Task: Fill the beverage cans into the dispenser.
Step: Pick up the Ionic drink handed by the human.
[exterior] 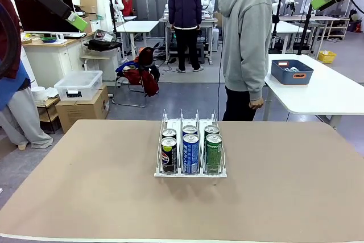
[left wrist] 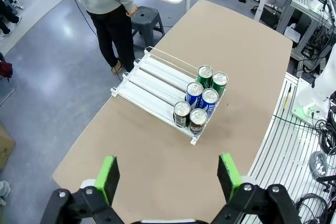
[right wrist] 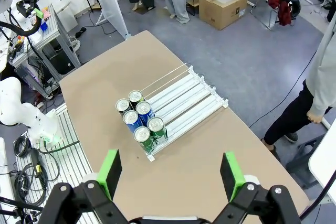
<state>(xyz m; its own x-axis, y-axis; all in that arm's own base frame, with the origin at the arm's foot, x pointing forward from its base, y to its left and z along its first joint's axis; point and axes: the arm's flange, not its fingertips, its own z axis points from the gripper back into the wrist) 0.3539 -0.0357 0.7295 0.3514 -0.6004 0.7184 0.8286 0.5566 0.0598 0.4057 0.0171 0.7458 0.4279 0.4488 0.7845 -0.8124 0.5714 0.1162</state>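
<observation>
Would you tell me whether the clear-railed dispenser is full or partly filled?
Partly filled: the clear-railed dispenser holds six upright slim aluminium cans, two per lane, at its robot-side end; the rest lies bare.

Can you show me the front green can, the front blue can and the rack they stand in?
front green can (exterior: 214,152), front view, on its green side.
front blue can (exterior: 191,153), front view, on its blue side.
dispenser (left wrist: 153,80), left wrist view, on its bare lanes.
</observation>
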